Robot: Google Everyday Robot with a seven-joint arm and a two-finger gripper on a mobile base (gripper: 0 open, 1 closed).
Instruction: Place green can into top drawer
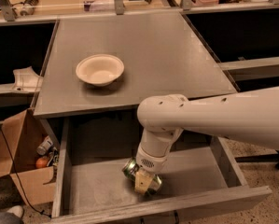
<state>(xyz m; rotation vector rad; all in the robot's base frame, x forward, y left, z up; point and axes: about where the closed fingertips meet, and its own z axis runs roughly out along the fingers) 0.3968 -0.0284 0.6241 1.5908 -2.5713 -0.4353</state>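
The top drawer (97, 183) is pulled open below the grey table top. The green can (131, 168) lies tilted low inside the drawer, near its front middle, with its silver end toward the left. My gripper (143, 181) reaches down into the drawer from the white arm and is opening around the can. The can's underside and whether it rests on the drawer bottom are hidden by the gripper.
A cream bowl (100, 69) stands on the grey table (167, 55) at the left. A brown cardboard box (17, 162) with small items sits on the floor left of the drawer. The drawer's front panel (176, 209) is just below the gripper.
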